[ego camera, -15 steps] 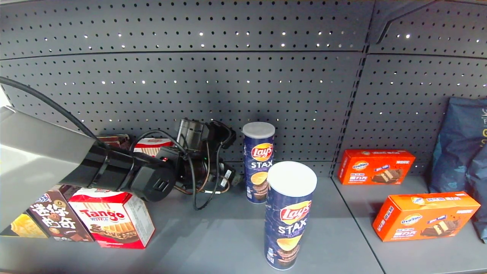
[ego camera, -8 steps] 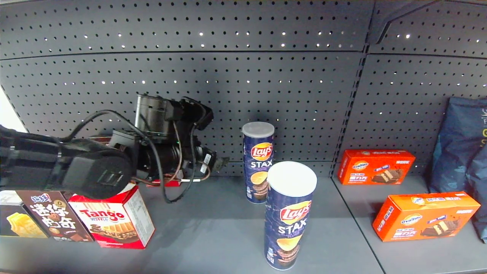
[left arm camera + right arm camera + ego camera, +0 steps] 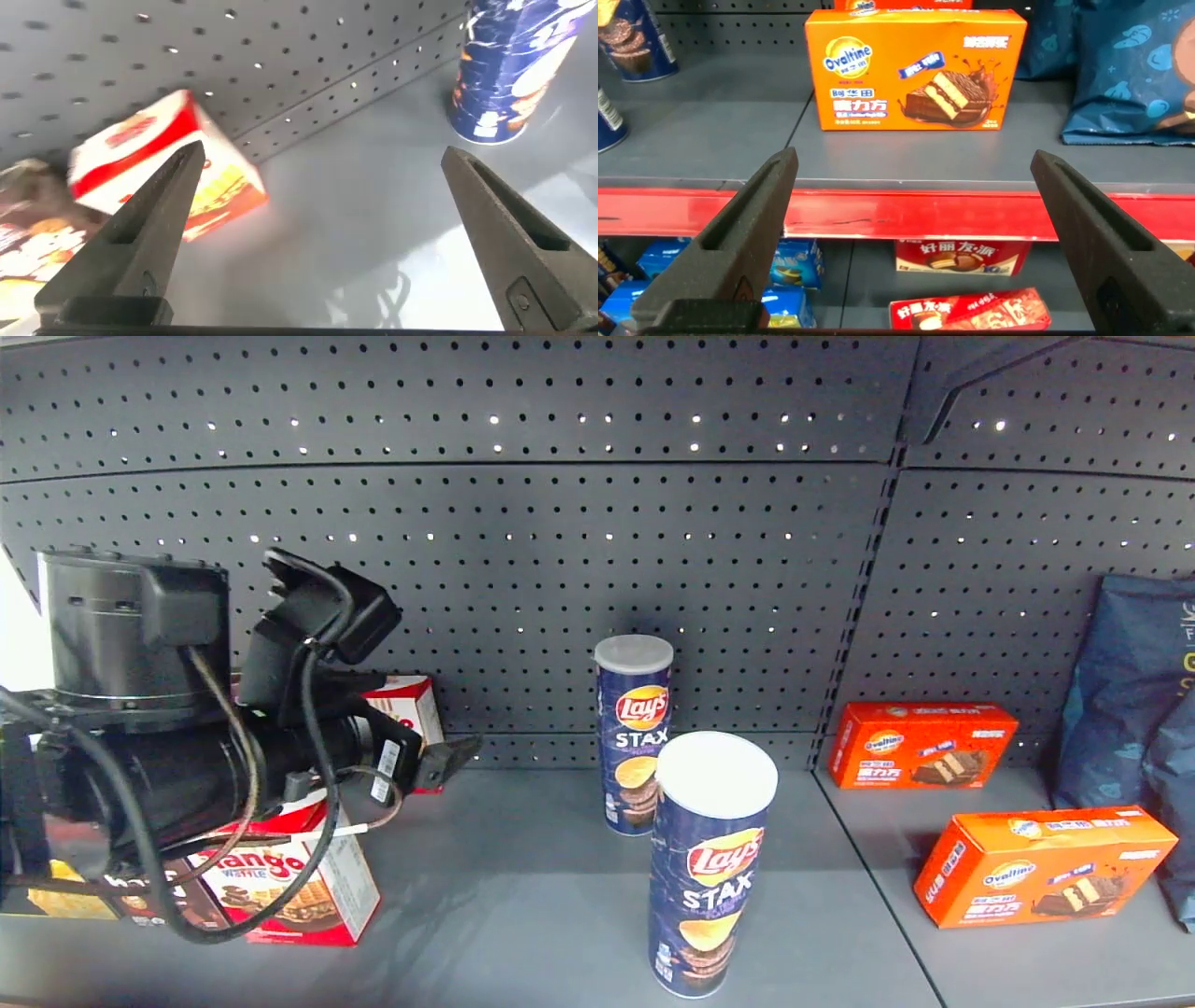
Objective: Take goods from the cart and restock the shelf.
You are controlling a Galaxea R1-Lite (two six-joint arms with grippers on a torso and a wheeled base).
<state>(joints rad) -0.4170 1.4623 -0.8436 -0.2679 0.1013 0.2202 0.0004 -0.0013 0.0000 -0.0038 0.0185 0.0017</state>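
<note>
Your left gripper (image 3: 453,754) hung to the left of the rear chip can (image 3: 635,733), apart from it and above the grey shelf (image 3: 523,915). Its fingers (image 3: 140,243) were spread wide and held nothing; between them the left wrist view looked down on bare shelf floor.

The rear wafer box (image 3: 415,705) stood farther left of the rear chip can, against the pegboard wall (image 3: 560,569) and just behind your left gripper. The front wafer box (image 3: 313,887) sat left of and forward of that can, partly under the arm.

The front chip can (image 3: 712,863) stood upright, forward of the rear chip can and slightly to its right. Both of the 2 cans had their lids on. They did not touch.

To the right of the rear chip can lay 2 orange boxes: the far orange box (image 3: 920,744) near the wall and the near orange box (image 3: 1041,863) forward of it. Dark blue bags (image 3: 1134,681) stood farthest right.

Your right gripper (image 3: 913,161) was right of that can, before the shelf's red edge strip (image 3: 924,217), facing the near orange box. Its fingers (image 3: 738,243) were wide apart and empty.
</note>
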